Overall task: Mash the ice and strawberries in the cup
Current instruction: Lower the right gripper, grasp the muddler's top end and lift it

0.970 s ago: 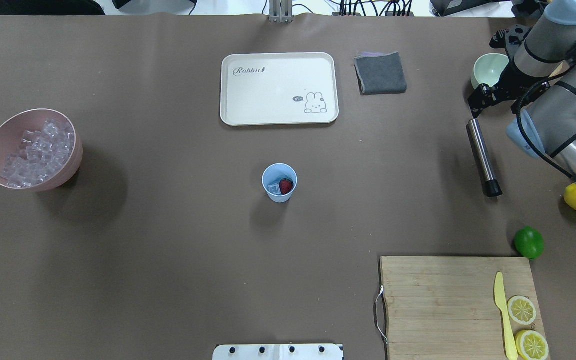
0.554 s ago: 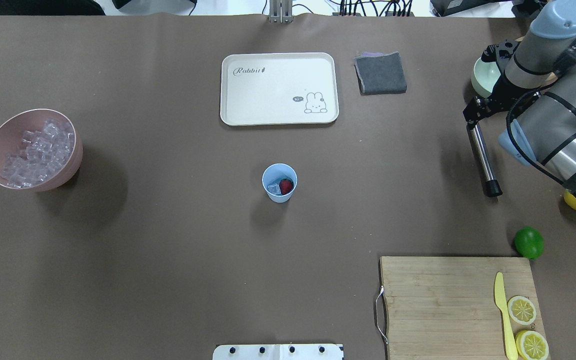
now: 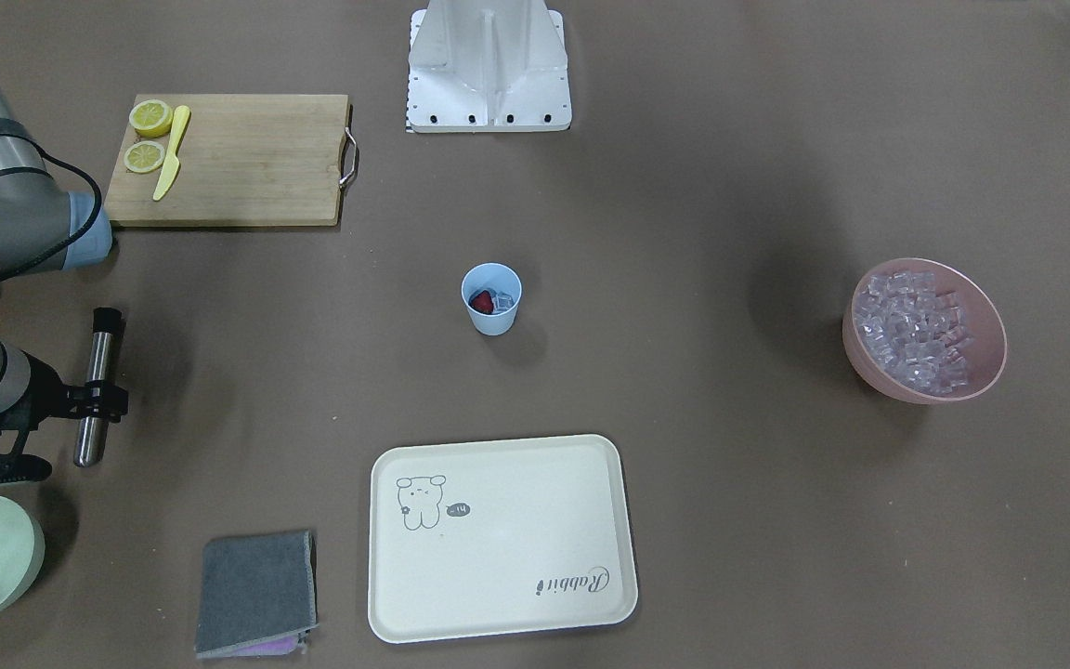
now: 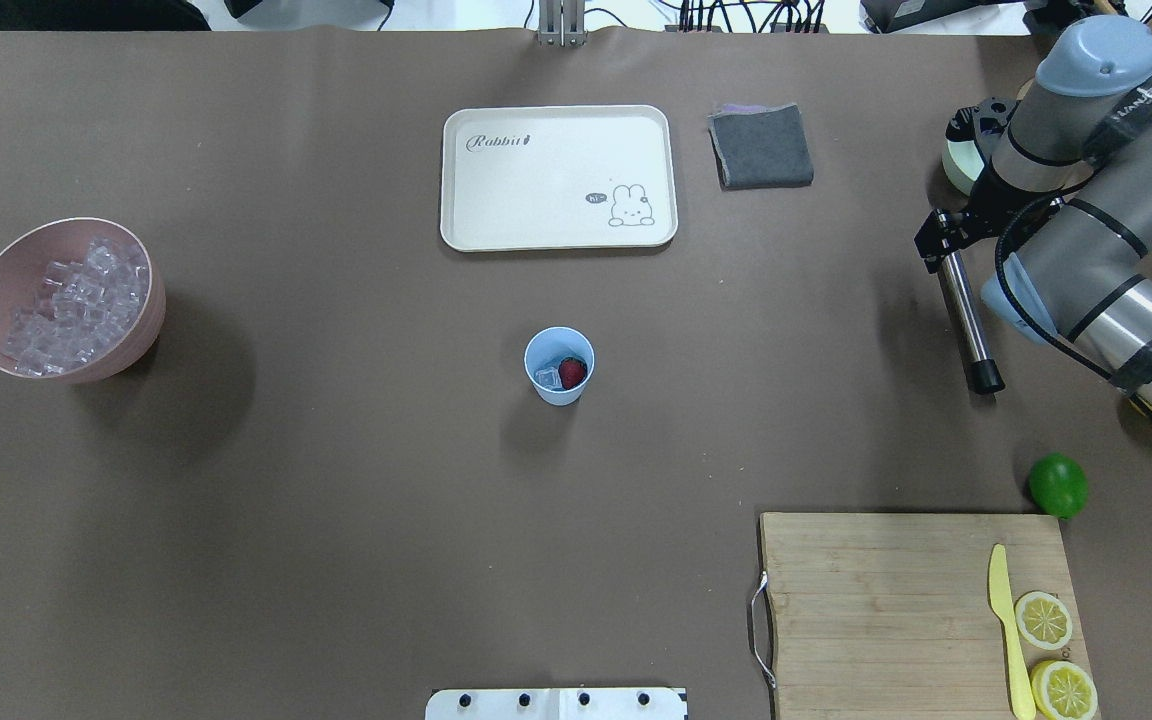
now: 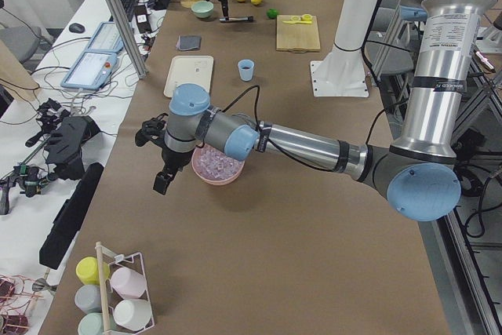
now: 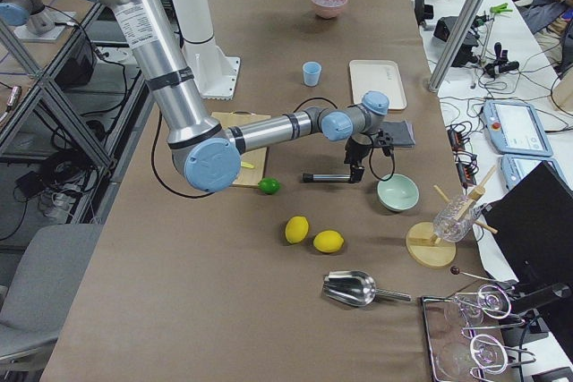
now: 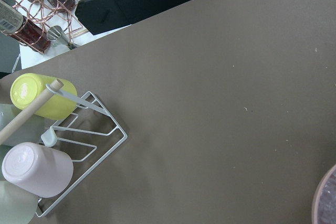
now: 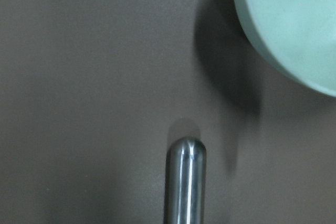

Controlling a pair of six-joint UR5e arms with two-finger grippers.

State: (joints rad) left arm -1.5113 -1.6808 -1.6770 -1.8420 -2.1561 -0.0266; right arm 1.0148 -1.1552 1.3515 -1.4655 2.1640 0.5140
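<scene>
R pincer (image 3: 104,401) shifted onto steel muddler (image 3: 98,367) end, straddling it; can't tell if clamped. Centre of worktop (image 3: 730,167): cup (image 3: 491,316) w/ strawberry (image 3: 480,301), ice (image 3: 503,301). I'd worry an end grip lets the rod tilt/slip.

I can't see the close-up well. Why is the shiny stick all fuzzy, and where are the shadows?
Right wrist view: the metal rod is soft and out of focus, with a bright glare streak, and the pale green bowl throws a dark shadow. Overhead view: the cup is sharp, with a faint shadow beside it.
</scene>
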